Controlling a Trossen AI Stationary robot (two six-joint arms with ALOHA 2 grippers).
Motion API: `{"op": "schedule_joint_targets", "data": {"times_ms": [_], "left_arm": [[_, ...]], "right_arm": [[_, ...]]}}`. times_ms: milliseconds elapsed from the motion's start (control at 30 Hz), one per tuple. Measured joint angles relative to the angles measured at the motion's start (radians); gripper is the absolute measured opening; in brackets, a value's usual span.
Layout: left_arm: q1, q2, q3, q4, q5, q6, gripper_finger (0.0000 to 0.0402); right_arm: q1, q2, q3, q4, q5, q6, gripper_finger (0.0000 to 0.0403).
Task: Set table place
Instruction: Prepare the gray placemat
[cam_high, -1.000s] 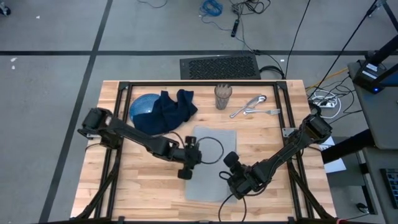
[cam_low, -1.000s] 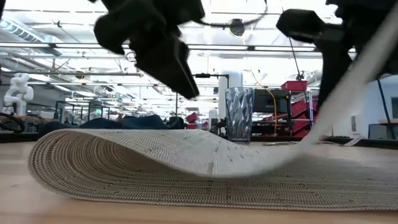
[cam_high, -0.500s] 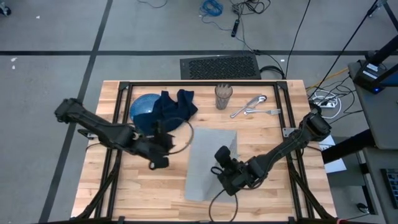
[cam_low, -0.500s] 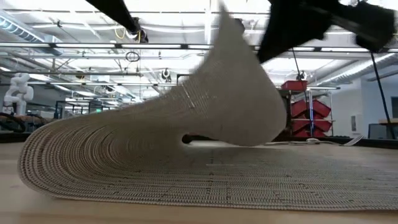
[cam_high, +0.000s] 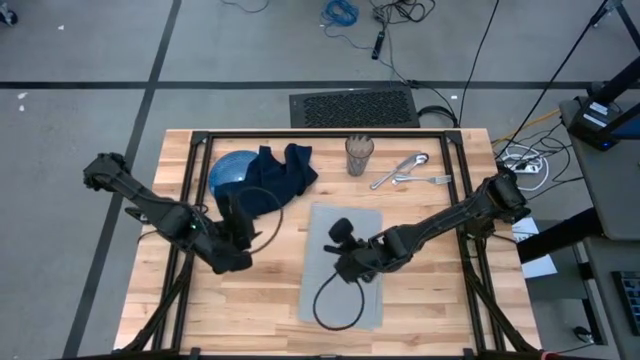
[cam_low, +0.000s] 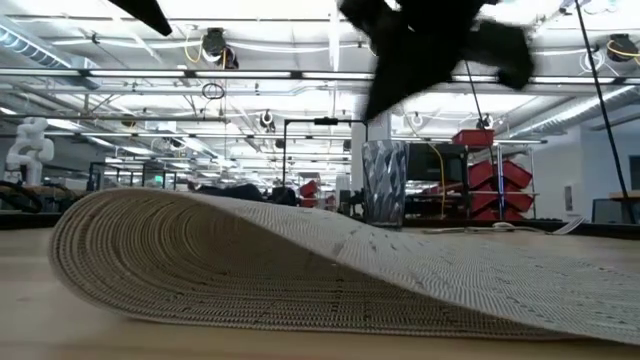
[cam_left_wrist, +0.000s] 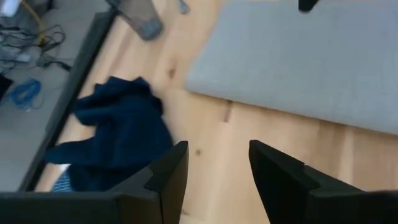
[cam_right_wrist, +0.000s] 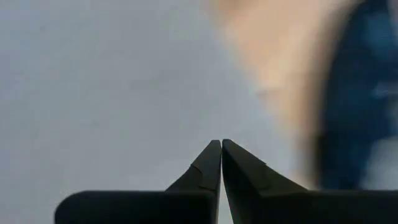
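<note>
The grey placemat (cam_high: 342, 240) lies on the wooden table (cam_high: 440, 290) near its middle. In the low view the placemat (cam_low: 300, 270) bulges up in a rounded hump at the left and slopes down flat to the right. My right gripper (cam_high: 340, 262) hovers shut above the mat, clear of it in the low view (cam_low: 420, 50), with nothing between its fingers (cam_right_wrist: 221, 149). My left gripper (cam_high: 238, 228) hangs open over bare wood left of the mat, its fingers (cam_left_wrist: 217, 149) apart and empty.
A blue plate (cam_high: 225, 172) with a navy napkin (cam_high: 280, 172) heaped on it sits at the far left. A glass (cam_high: 359, 155) stands at the far middle, with a spoon and fork (cam_high: 405, 172) to its right. A black cable loop (cam_high: 335, 300) hangs over the mat's near part.
My left gripper has pulled away from the mat's left edge toward the table's left and risen. My right gripper has travelled left and toward the far edge over the mat. The mat's right part, raised in a tall fold half a second ago, has fallen back down.
</note>
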Motion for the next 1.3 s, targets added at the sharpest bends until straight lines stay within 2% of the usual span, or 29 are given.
{"op": "schedule_joint_targets", "data": {"times_ms": [100, 300, 467, 633, 800, 1300], "left_arm": [[-0.002, 0.057, 0.000, 0.042, 0.054, 0.016, 0.0157], [0.031, 0.230, 0.000, 0.249, 0.191, 0.153, 0.0157], [0.084, 0.359, 0.000, 0.333, 0.245, 0.226, 0.0157], [0.131, 0.409, -0.001, 0.370, 0.249, 0.250, 0.0157], [0.170, 0.411, -0.001, 0.467, 0.290, 0.322, 0.0157], [0.251, 0.411, -0.019, 0.574, 0.408, 0.376, 0.0157]], "right_arm": [[0.004, 0.000, 0.000, -0.124, -0.170, 0.111, 0.0018], [0.050, 0.000, 0.000, -0.186, -0.326, 0.193, 0.0079], [0.083, 0.000, -0.029, -0.154, -0.383, 0.233, 0.0139], [0.074, 0.000, -0.113, -0.115, -0.392, 0.280, 0.0180], [0.072, 0.000, -0.174, -0.070, -0.391, 0.280, 0.0189], [0.052, 0.000, -0.271, 0.051, -0.382, 0.246, 0.0165]]}}
